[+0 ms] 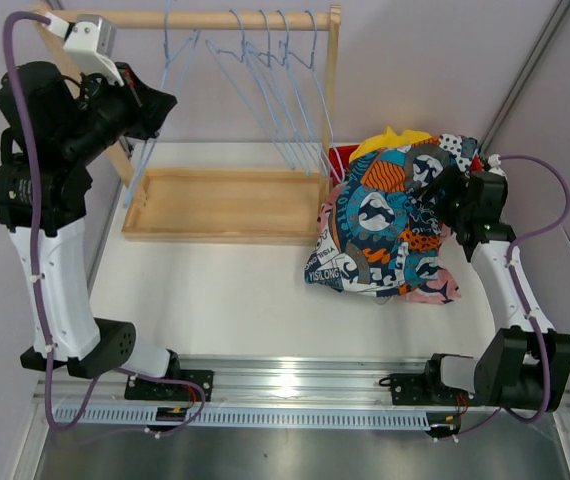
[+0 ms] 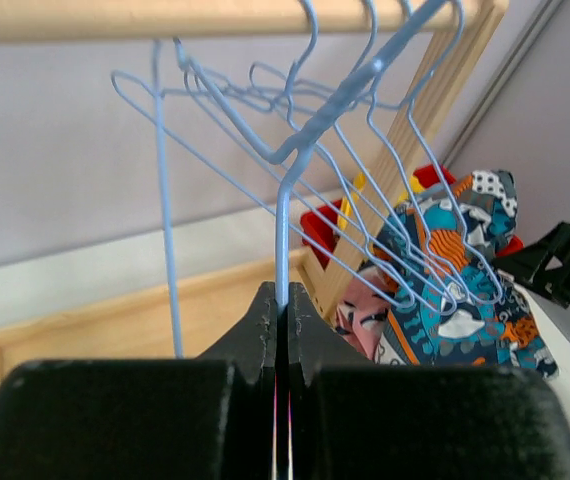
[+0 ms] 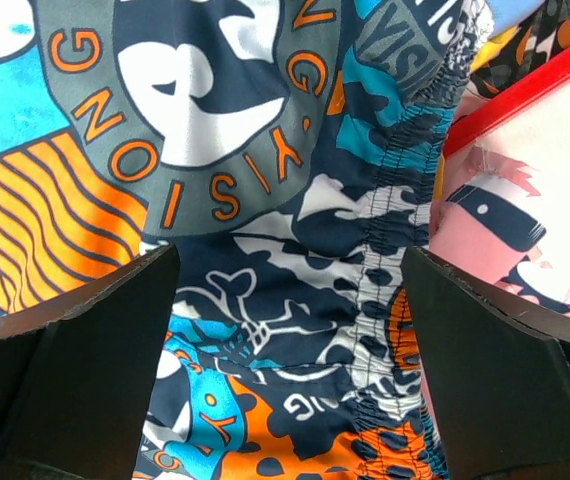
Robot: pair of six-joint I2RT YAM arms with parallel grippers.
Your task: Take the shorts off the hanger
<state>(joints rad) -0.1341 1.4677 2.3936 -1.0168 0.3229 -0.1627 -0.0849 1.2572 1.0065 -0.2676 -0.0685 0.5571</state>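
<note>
The teal-orange-white patchwork shorts [image 1: 385, 225] lie on top of a heap at the right of the table. Yellow shorts [image 1: 390, 140] and pink shorts with dark marks [image 1: 435, 292] peek out from under it. My right gripper [image 1: 435, 185] is open just above the patchwork shorts [image 3: 285, 250], its fingers [image 3: 75, 340] spread to either side of the fabric. My left gripper [image 1: 150, 105] is raised at the rack's left and shut on a light blue wire hanger [image 2: 283, 240]. Several bare blue hangers [image 1: 275, 90] hang from the wooden rail [image 1: 215, 18].
A shallow wooden tray [image 1: 215, 205] lies under the rack. A red bin edge [image 1: 343, 158] shows behind the heap. The rack's wooden post [image 1: 333, 80] stands just left of the heap. A metal rail [image 1: 295, 385] runs along the near table edge.
</note>
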